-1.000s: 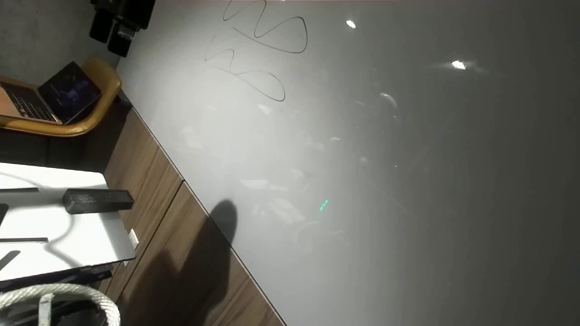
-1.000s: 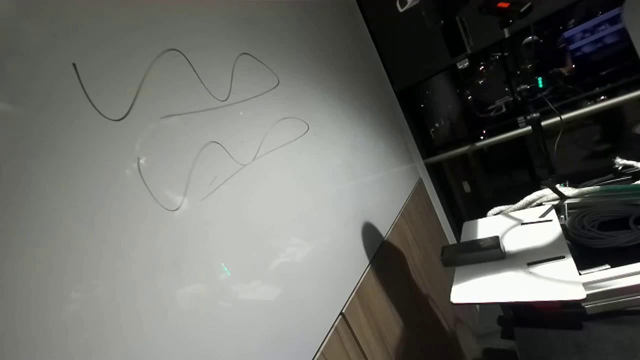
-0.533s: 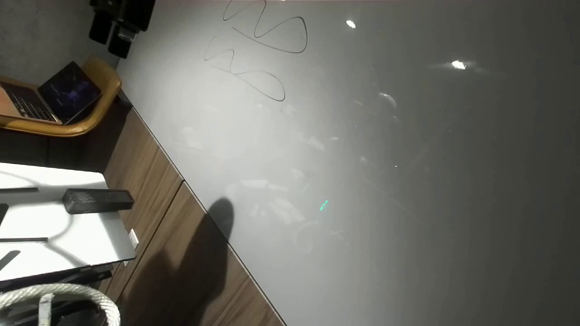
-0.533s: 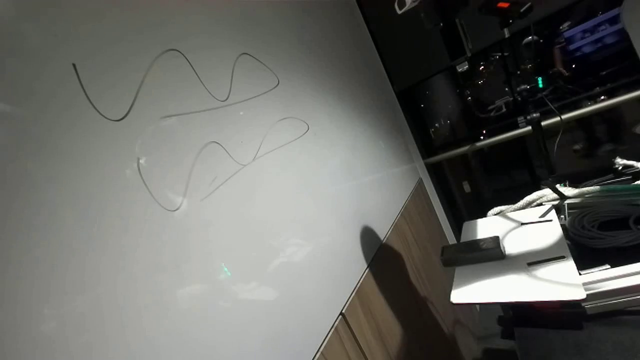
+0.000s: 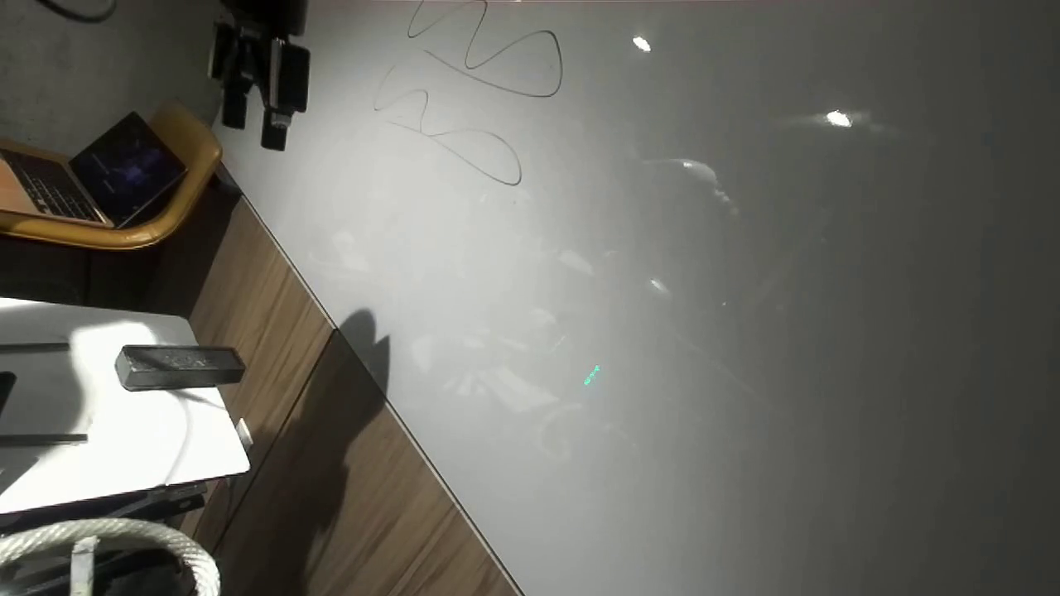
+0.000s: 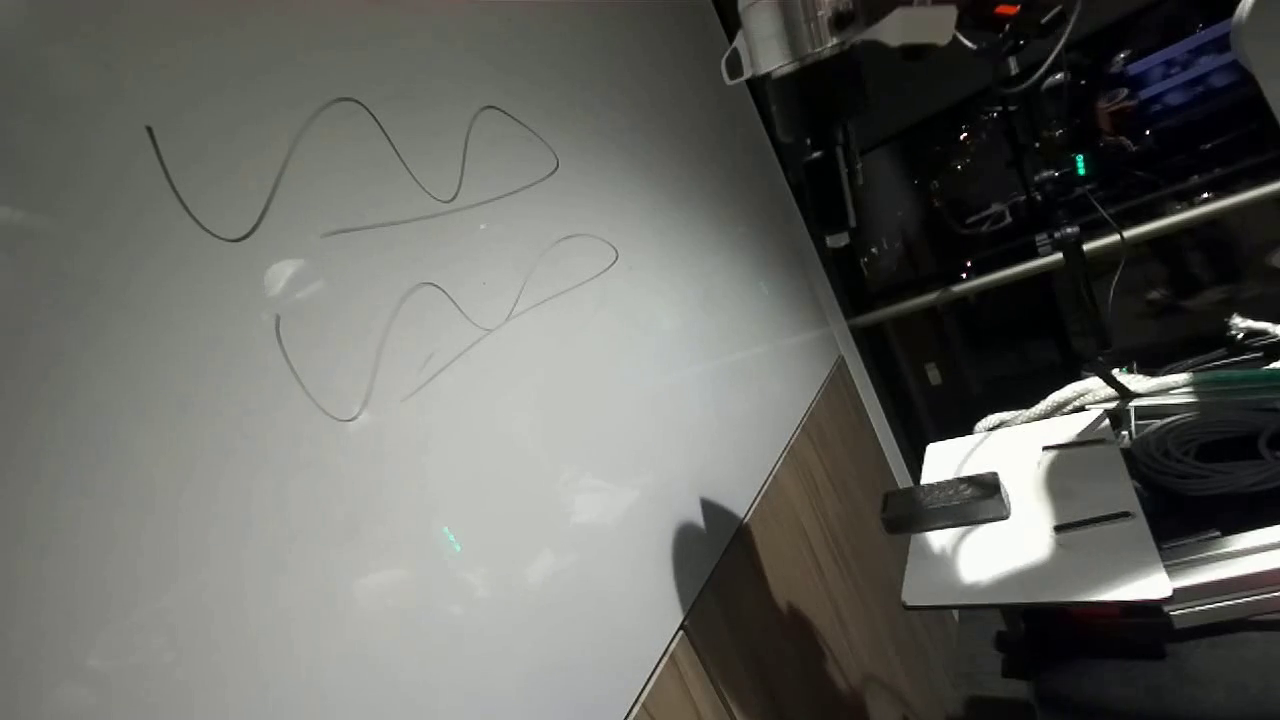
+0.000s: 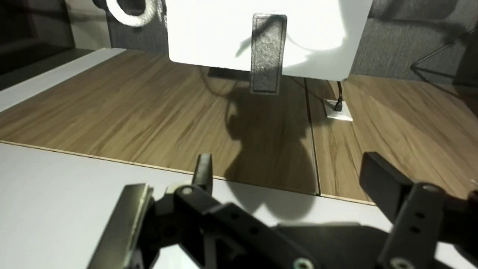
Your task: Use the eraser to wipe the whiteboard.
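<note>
Eraser (image 7: 268,54) lies at twelve o'clock from my empty, wide-spread claw (image 7: 291,173) in the wrist view, long axis twelve-to-six.

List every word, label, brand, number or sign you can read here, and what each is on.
No readable text anywhere.
Eraser: any marking too blurred to read.
Laptop keyboard and screen: too small.
Green lights: too small to tell if digits.
Whiteboard: looped lines, no legible word or number.
</note>
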Controlling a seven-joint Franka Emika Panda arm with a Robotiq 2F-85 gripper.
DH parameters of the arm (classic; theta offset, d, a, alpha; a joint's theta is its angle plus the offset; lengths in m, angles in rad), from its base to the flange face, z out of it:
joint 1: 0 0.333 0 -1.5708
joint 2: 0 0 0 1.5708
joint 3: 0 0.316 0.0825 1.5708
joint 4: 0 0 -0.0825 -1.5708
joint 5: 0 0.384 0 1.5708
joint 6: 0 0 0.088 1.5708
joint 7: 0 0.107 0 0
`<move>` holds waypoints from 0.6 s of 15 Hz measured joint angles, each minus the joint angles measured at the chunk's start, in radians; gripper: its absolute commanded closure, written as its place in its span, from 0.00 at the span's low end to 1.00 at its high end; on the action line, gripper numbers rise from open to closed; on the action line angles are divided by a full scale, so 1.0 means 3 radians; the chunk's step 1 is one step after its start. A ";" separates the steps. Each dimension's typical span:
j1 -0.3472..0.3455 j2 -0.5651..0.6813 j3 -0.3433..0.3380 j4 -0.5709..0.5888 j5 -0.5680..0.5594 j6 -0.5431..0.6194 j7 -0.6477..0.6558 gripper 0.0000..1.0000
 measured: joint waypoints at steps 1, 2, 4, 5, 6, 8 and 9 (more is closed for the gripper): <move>-0.0015 0.0157 0.0030 -0.0002 0.0000 0.0165 0.0104 0.00; -0.0033 0.0315 0.0037 -0.0010 -0.0001 0.0311 0.0192 0.00; -0.0094 0.0592 0.0032 -0.0057 -0.0007 0.0543 0.0313 0.00; -0.0122 0.0701 0.0020 -0.0099 -0.0008 0.0625 0.0343 0.00; -0.0141 0.0785 0.0003 -0.0154 -0.0009 0.0689 0.0353 0.00; -0.0151 0.0894 -0.0045 -0.0292 -0.0010 0.0793 0.0353 0.00; -0.0151 0.0927 -0.0065 -0.0373 -0.0010 0.0846 0.0353 0.00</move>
